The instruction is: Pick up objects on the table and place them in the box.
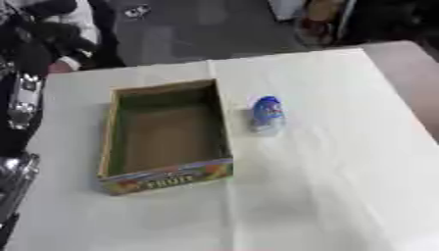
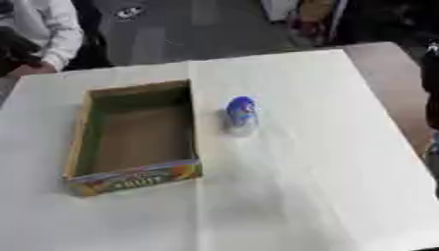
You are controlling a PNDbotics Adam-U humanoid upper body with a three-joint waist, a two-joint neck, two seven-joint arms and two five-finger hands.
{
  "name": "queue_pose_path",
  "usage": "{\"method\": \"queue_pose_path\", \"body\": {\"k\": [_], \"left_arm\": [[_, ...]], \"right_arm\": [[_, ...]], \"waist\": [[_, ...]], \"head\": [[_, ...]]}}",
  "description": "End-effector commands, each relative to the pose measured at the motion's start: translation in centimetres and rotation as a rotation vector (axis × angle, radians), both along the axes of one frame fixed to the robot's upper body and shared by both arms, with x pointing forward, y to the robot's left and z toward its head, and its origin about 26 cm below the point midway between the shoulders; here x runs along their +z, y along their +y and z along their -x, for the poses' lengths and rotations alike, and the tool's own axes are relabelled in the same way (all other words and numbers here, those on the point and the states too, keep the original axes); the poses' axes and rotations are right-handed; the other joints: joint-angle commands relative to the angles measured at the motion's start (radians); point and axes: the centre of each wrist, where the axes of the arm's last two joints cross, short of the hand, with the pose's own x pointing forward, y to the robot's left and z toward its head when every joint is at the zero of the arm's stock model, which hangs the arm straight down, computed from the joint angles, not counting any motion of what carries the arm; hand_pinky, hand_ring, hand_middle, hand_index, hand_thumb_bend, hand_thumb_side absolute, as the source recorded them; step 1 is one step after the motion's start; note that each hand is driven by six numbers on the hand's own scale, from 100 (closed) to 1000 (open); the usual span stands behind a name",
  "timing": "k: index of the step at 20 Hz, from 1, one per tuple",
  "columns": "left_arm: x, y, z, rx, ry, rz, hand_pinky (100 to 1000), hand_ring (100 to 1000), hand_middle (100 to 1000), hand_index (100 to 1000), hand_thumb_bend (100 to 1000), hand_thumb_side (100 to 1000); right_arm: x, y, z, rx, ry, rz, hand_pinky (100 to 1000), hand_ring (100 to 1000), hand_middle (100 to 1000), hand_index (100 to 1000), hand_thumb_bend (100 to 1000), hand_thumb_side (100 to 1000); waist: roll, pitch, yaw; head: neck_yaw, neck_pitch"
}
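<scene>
An open cardboard box (image 1: pixel 164 135) with green inner walls and a colourful printed front stands on the white table, left of centre. Only its brown floor shows inside. A small blue and white object (image 1: pixel 267 113), rounded like a little bottle or pouch, lies on the table just right of the box, apart from its wall. Black and silver parts of my left arm (image 1: pixel 20 100) run along the left edge of the left eye view. A dark part of my right arm (image 2: pixel 429 88) shows at the right edge of the right eye view. My left hand is visible at the upper left of the left eye view.
The white tabletop (image 1: pixel 326 186) stretches wide to the right of and in front of the box. Its right edge (image 1: pixel 403 93) drops to a brown surface. A person in a white sleeve (image 2: pixel 47 27) stands at the far left corner, touching nothing.
</scene>
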Motion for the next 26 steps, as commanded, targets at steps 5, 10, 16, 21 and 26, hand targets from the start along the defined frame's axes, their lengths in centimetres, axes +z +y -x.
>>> {"method": "queue_pose_path", "body": {"k": [5,10,16,21,26], "left_arm": [[0.7,0.1,0.2,-0.004,-0.022,-0.024,492,576,826,732,100,853],[0.7,0.1,0.2,-0.003,-0.021,-0.022,492,575,826,732,100,855],[0.6,0.3,0.3,0.009,-0.020,-0.010,492,576,827,732,100,855],[0.5,0.3,0.3,0.009,-0.009,-0.016,493,576,828,731,100,853],[0.4,0.3,0.4,0.007,-0.004,-0.024,492,576,828,731,100,854]], "right_arm": [[0.9,-0.4,0.3,0.030,-0.233,0.078,100,288,348,457,100,823],[0.8,-0.5,0.3,0.027,-0.234,0.082,100,289,348,457,100,822],[0.7,-2.7,0.9,-0.272,0.022,0.039,142,401,488,703,100,750],[2.7,-2.4,0.8,-0.674,0.125,0.221,295,574,661,900,148,933],[4.8,-1.6,0.7,-0.905,0.066,0.441,425,652,745,885,179,985]], "waist": [[0.000,-0.012,-0.003],[0.000,-0.012,-0.004],[0.003,-0.015,0.010],[-0.008,-0.024,0.027],[-0.015,-0.027,0.040]], "head": [[0.006,-0.008],[0.013,-0.011],[0.070,-0.029],[0.034,-0.009],[-0.025,0.005]]}}
